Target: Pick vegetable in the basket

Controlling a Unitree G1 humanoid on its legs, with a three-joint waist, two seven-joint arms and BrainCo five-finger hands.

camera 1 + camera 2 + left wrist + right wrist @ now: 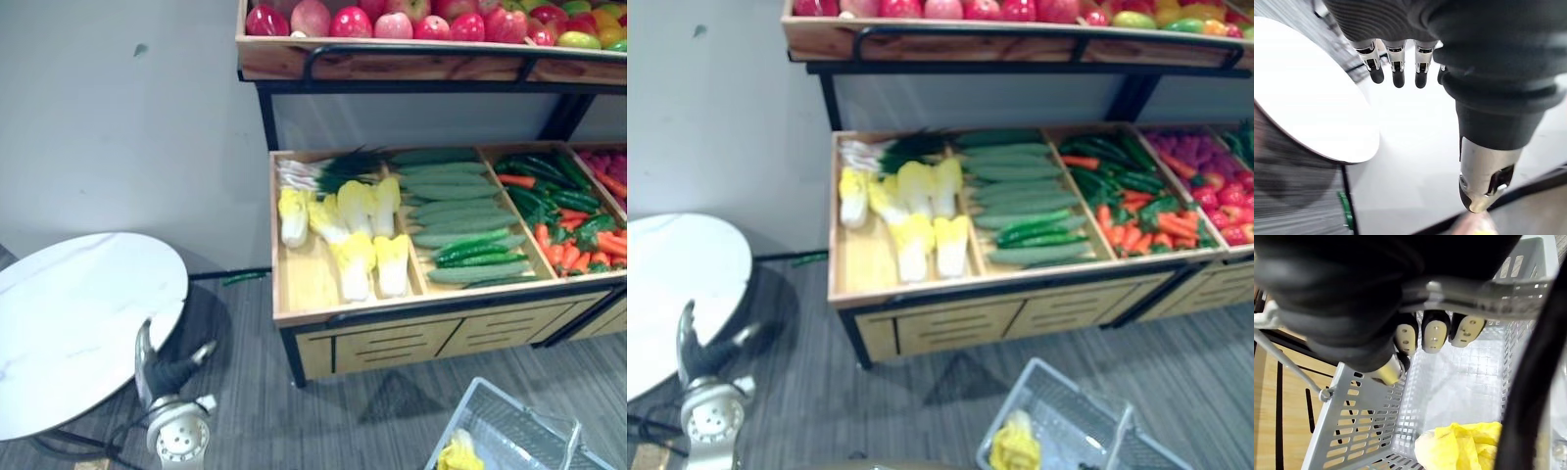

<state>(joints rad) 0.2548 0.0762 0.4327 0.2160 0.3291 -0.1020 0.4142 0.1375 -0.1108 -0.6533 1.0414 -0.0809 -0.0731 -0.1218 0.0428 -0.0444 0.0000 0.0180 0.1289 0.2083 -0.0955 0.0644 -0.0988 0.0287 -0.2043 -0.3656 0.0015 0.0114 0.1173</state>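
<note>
Right hand (1435, 335): fingers curled round the basket's wire handle (1508, 286), gripping it. Basket (509, 426) is grey slotted plastic and sits low at the robot's right, in front of the stall (431, 338).

One yellow cabbage (1464, 445) is in the basket, lying against one end wall. The rest of the basket floor is bare.

Left hand (167, 377): low on the robot's left, beside the round white table (78, 313). Fingers (1397, 73) are straight and spread, thumb apart, holding nothing and touching nothing.

Stall, lower tier, wooden compartments from the robot's left:
- cabbages (353, 230), yellow-white, lying in a loose group, with leafy greens (338, 168) at the back
- cucumbers (460, 211), pale ones stacked with a few darker ones nearer the front
- carrots (573, 250) mixed with dark green peppers (549, 191)
- further right, a compartment of red and purple produce (1215, 186); can't tell what it is

Upper shelf: a row of red apples (392, 20), with yellow-green fruit (578, 39) at the right end.

A small green item (243, 278) is on the floor by the wall, between the table and the stall.
</note>
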